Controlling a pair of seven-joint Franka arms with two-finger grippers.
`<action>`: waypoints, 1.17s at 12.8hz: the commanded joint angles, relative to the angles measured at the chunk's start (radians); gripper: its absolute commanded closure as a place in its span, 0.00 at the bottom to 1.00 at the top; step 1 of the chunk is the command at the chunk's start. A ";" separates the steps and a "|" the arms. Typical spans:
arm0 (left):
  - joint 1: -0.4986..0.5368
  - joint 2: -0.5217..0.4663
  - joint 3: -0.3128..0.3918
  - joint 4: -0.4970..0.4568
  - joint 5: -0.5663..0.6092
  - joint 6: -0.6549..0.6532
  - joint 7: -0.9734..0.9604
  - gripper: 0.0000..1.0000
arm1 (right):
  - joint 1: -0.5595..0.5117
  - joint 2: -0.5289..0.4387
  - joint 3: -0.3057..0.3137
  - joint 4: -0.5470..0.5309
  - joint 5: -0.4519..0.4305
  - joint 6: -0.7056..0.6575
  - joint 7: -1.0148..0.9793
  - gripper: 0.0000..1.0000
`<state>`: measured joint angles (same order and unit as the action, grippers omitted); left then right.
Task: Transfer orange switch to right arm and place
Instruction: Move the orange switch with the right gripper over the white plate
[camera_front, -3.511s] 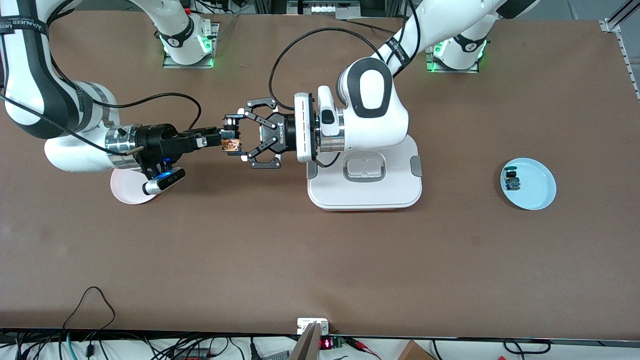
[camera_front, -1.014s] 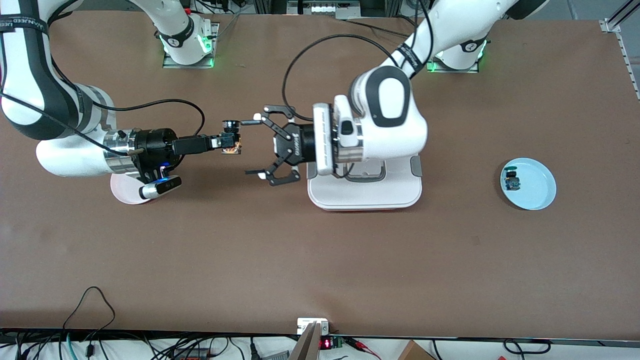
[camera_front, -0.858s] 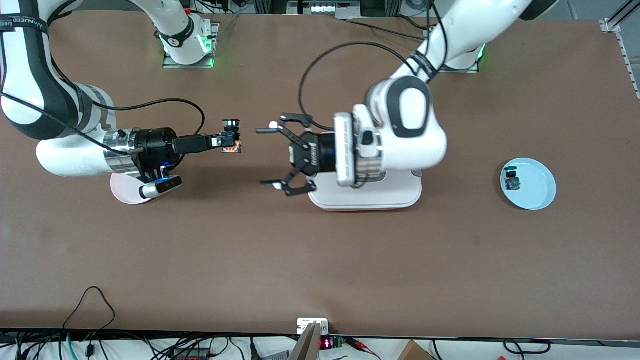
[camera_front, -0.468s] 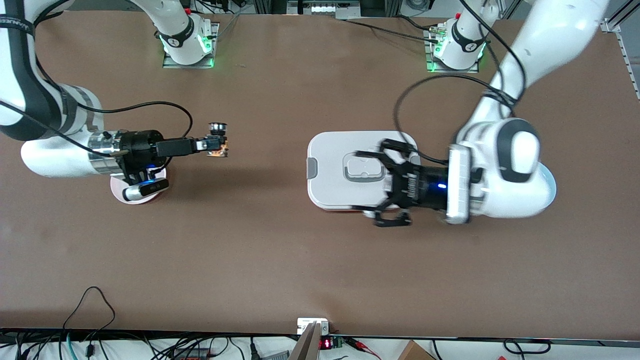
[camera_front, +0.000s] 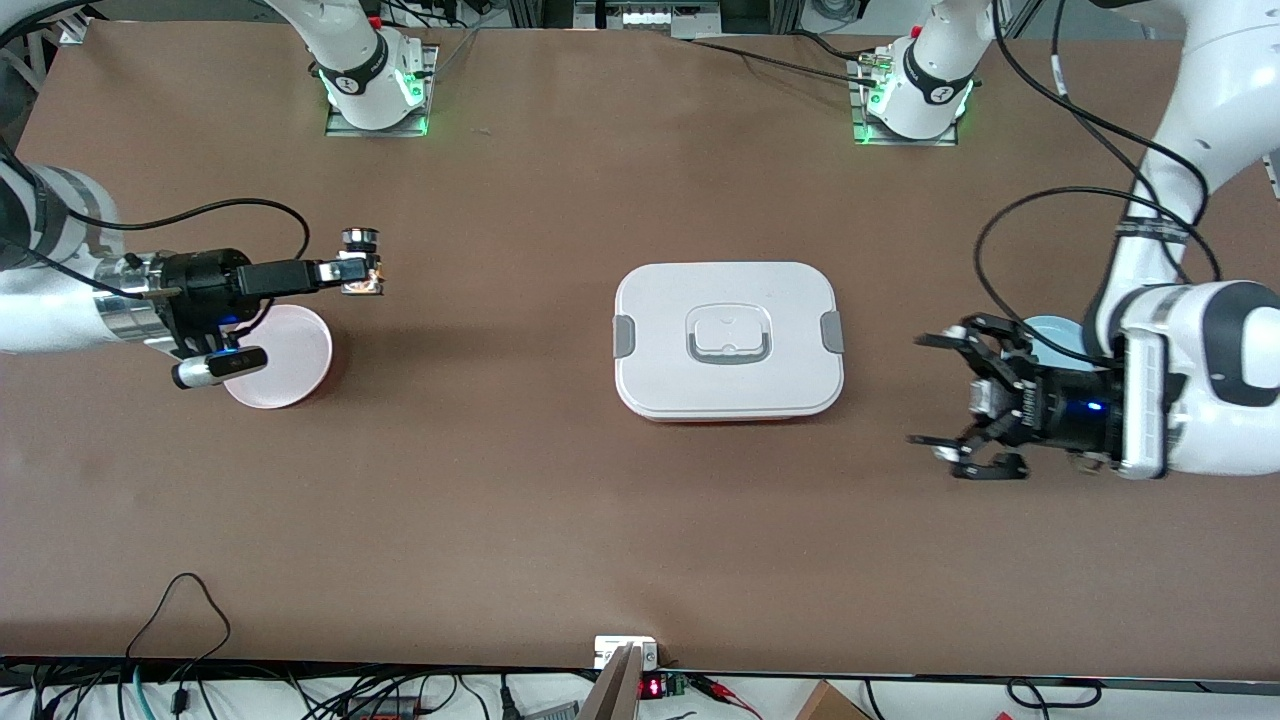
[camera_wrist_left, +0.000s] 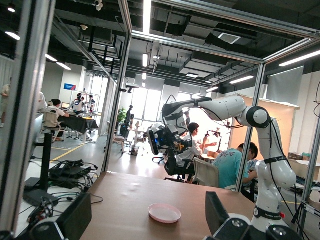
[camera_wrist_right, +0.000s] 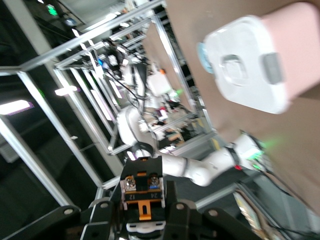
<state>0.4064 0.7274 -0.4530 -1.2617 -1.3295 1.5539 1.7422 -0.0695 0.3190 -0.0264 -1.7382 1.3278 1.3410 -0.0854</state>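
Observation:
The orange switch (camera_front: 366, 282), a tiny black block with orange parts and a silver knob, is pinched in my right gripper (camera_front: 345, 268), which is shut on it. That gripper hangs over bare table just beside the pink plate (camera_front: 285, 350). In the right wrist view the switch (camera_wrist_right: 142, 197) sits between the dark fingers (camera_wrist_right: 102, 220). My left gripper (camera_front: 922, 392) is open with nothing in it, over the table at the left arm's end. The left wrist view shows the pink plate (camera_wrist_left: 164, 212) far off.
A white lidded box (camera_front: 728, 340) stands in the middle of the table. A light blue plate (camera_front: 1048, 335) lies at the left arm's end, mostly covered by the left wrist. Cables trail along the table edge nearest the front camera.
The left arm has swung away from the table's middle to its own end, jaws still open. The right arm has carried the switch toward the pink plate.

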 joint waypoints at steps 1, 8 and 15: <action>0.145 0.010 -0.021 0.004 0.152 -0.057 0.023 0.00 | -0.053 -0.011 0.006 0.000 -0.161 -0.054 -0.107 0.91; 0.302 0.000 0.011 0.117 0.593 -0.091 0.005 0.00 | -0.062 -0.009 0.006 0.006 -0.658 0.003 -0.437 0.91; 0.255 -0.118 0.001 0.226 1.001 -0.090 -0.332 0.00 | -0.055 -0.017 0.011 -0.015 -1.189 0.265 -0.888 0.91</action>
<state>0.6953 0.6700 -0.4588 -1.0342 -0.4145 1.4637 1.5029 -0.1260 0.3187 -0.0243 -1.7375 0.2147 1.5436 -0.8693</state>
